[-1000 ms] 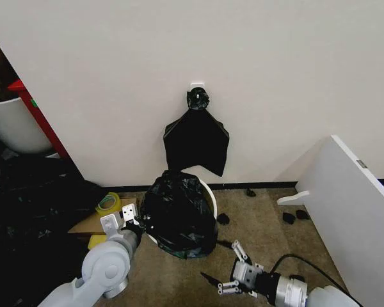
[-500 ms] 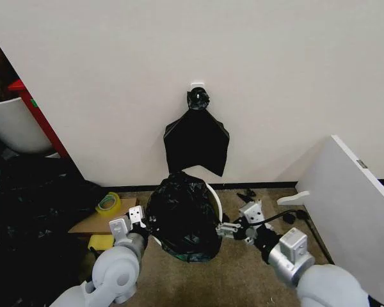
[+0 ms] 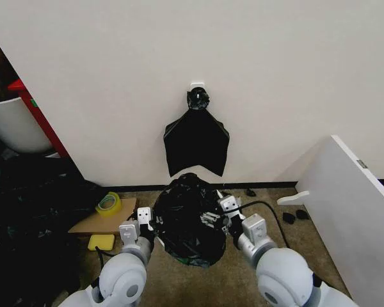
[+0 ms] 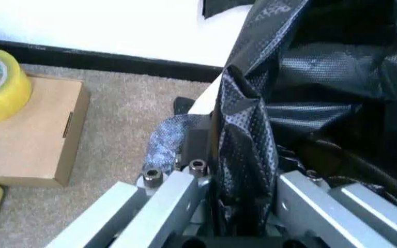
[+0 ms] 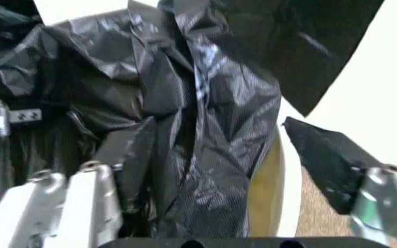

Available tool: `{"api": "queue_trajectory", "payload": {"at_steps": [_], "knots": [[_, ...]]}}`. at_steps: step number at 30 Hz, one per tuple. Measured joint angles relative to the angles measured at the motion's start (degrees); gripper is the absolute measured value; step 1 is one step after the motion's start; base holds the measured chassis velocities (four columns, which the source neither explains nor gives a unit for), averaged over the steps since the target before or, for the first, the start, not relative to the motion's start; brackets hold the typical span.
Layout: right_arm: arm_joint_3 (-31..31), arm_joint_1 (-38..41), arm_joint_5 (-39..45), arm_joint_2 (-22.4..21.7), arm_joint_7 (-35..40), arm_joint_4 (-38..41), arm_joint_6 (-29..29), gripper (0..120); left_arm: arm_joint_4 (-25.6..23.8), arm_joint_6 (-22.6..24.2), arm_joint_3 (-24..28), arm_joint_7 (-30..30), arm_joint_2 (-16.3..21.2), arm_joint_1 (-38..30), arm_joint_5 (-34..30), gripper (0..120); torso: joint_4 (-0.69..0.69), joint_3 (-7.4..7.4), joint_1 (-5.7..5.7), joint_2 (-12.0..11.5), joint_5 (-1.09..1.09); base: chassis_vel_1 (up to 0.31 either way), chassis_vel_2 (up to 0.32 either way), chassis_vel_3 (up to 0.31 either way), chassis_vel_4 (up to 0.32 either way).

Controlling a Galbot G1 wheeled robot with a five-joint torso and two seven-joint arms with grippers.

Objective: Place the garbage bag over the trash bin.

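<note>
On tan carpet at the foot of a cream wall, the thin, crinkly black plastic garbage bag (image 3: 191, 217) drapes over the round cream-white plastic trash bin (image 4: 205, 98). The left end effector (image 3: 145, 221) is clamped on a fold of the bag at the bin's left side. The right end effector (image 3: 212, 213) presses into the bag's right side with its fingers spread wide around bunched plastic.
</note>
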Motion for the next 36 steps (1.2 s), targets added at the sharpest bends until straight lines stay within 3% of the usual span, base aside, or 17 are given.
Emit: {"api": "queue_trajectory", "payload": {"at_steps": [10, 18, 30, 36], "knots": [[-0.4, -0.4, -0.2, 0.8, 1.0, -2.1, -0.2, 37, -0.2, -0.1, -0.1, 0.2, 0.2, 0.3, 0.1, 1, 0.00, 0.00, 0.00, 0.0, 0.01, 0.000, 0.000, 0.000, 0.000], [-1.0, 1.1, -2.2, 0.5, 0.5, -3.4, -0.2, 1, -0.8, -0.4, -0.2, 0.5, -0.2, 1.4, 0.8, 1, 0.01, 0.00, 0.00, 0.0, 0.01, 0.000, 0.000, 0.000, 0.000], [1.4, -0.6, -3.5, 0.2, 0.2, -2.1, 1.2, 0, -0.9, -0.6, -0.8, 0.8, 0.3, 1.6, 0.7, 1, 0.00, 0.00, 0.00, 0.0, 0.00, 0.000, 0.000, 0.000, 0.000], [5.9, -2.2, -2.4, -3.4, 1.4, -1.5, 2.4, 0, -1.0, -1.5, -2.6, 2.4, 1.1, 2.3, 0.6, 1, 0.00, 0.00, 0.00, 0.0, 0.01, 0.000, 0.000, 0.000, 0.000]]}}
